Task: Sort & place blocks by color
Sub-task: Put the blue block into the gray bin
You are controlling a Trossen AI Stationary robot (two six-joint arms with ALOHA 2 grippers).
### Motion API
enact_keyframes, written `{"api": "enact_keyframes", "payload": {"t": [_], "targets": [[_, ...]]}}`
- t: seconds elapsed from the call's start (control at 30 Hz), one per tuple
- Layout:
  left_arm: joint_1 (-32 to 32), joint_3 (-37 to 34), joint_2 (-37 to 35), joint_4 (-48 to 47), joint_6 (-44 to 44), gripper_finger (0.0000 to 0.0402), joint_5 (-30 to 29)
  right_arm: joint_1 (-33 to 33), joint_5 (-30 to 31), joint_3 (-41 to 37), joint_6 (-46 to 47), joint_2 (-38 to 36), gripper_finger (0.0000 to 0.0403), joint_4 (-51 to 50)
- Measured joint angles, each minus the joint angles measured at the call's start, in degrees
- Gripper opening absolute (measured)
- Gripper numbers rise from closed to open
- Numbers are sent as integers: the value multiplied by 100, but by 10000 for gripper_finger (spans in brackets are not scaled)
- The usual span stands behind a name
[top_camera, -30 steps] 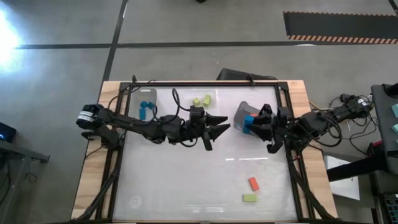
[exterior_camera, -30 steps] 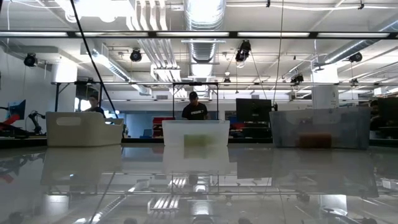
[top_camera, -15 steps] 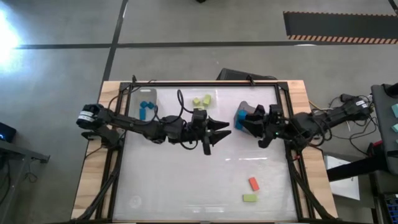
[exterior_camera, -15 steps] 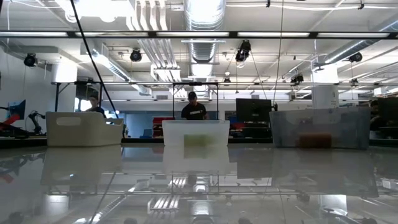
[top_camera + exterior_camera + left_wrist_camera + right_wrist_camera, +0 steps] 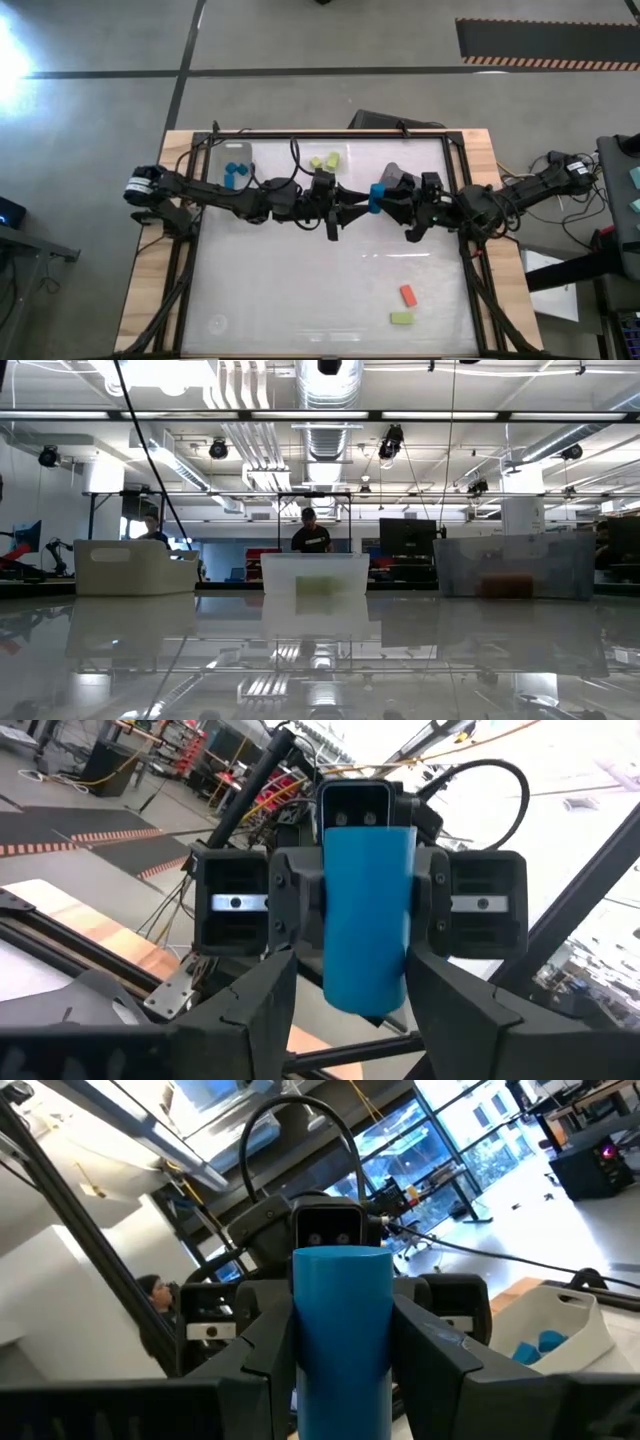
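High over the table's middle, my right gripper (image 5: pixel 390 203) is shut on a blue block (image 5: pixel 377 196). My left gripper (image 5: pixel 362 208) faces it from the left and is open. In the left wrist view its fingers (image 5: pixel 270 1005) stand on either side of the free side of the blue block (image 5: pixel 368 910); I cannot tell whether they touch it. A red block (image 5: pixel 407 295) and a yellow-green block (image 5: pixel 402 318) lie flat on the table near its front right. My right gripper pinches the blue block by two opposite sides (image 5: pixel 305 1355) between its two fingers (image 5: pixel 262 1350). The fingers come about level from the table's right and lie across the block. The block is lifted clear of the table, its free side (image 5: pixel 365 995) sticking out toward my left gripper.
At the table's far edge stand an off-white bin (image 5: pixel 236 158) with blue blocks, a clear bin (image 5: pixel 335 150) with yellow-green blocks, and a grey bin (image 5: pixel 393 174). People are in the room beyond, seen in the low view. The table's middle and front left are bare.
My right gripper has carried the blue block from beside the grey bin toward the table's left, rolling as it went, up to my left gripper. The block's free side now stands between my left gripper's open fingers. My left gripper has turned slightly toward it.
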Motion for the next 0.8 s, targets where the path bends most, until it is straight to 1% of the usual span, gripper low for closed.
{"api": "enact_keyframes", "payload": {"t": [0.23,0.37,0.43,0.7,0.8], "targets": [[-1,-137,-1,1,-36,171,131,-103,-4,2,2,193,119,62],[1,-219,-1,2,-390,171,395,-122,-8,2,-3,292,119,179],[6,-240,-1,-2,-450,173,434,-122,-6,2,-5,295,119,173],[77,-237,-1,22,-393,221,274,-120,-8,2,-110,293,119,160],[113,-229,-1,3,-103,230,263,-122,5,2,-125,318,119,158]]}}
